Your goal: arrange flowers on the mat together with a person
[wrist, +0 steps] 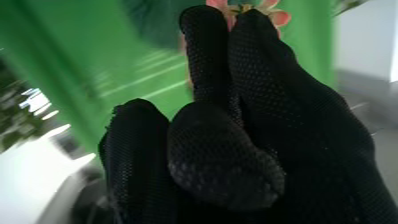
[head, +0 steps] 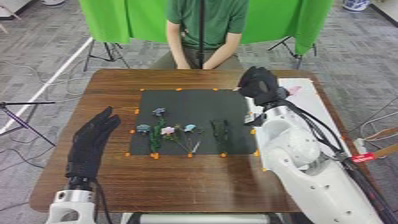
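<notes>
The arrangement looks partly done: blue flowers (head: 159, 111) on the black mat (head: 194, 101) at centre, a pink flower (head: 295, 90) at upper right seemingly left to place, near my right hand (head: 258, 86), whose fingers are nearly closed.

Green cloth (head: 107, 22) hangs behind the brown wooden worktop (head: 187, 192), with black tripod legs (head: 111, 52) below it. Loose cables (head: 363, 125) and a straight white line (head: 55, 82) run over the grey floor (head: 44, 37).

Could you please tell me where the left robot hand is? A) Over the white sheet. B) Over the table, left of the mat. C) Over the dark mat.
B: the left robot hand is over the wooden table, left of the mat.
</notes>
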